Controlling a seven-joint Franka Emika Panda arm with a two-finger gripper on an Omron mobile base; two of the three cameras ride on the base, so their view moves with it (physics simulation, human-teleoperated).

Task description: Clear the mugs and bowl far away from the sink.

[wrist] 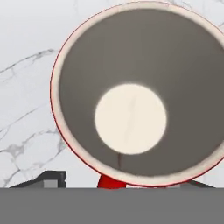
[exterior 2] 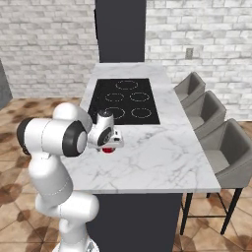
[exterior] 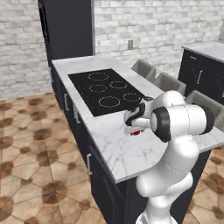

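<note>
On the marble counter beside the stovetop, the claw is open at the red mug.

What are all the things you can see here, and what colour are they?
Mug: one, red outside, grey inside with a pale bottom, on the counter under the tool.
Counters: two, white marble on dark cabinets, one at the back right.
Stovetop: one, black with ring burners, set into the counter's far half.
Stools: three, grey, along the counter's right side.
Wall: pale brick, behind.
Floor: brown tiles.
Arm: one, white with dark joints.
Tool: one, over the mug; open.
</note>
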